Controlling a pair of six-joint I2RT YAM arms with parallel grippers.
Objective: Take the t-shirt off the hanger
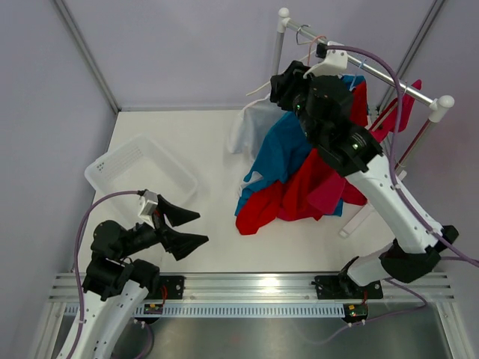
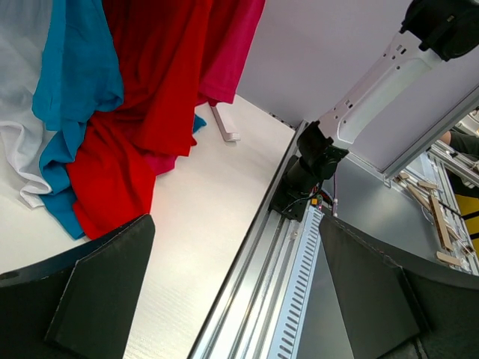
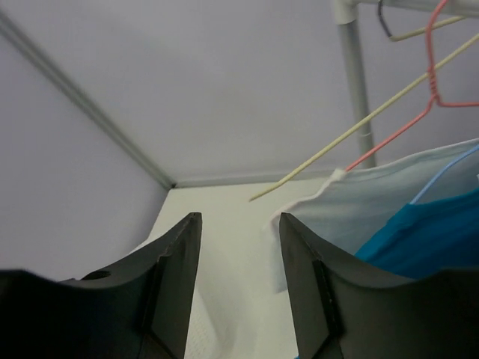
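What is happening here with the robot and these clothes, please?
The right gripper is up at the clothes rack. It is open and holds nothing, and the hanging white t-shirt is just beside it. A blue t-shirt and a red t-shirt hang next to the white one. The left gripper is raised near the white basket, wide open and empty.

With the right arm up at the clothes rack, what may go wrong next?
The open right pincer sits beside the white t-shirt, gripping nothing; closing here may miss the cloth. The blue t-shirt overlaps it, so a pull might drag both. The pink hanger nearby could snag the pincer.
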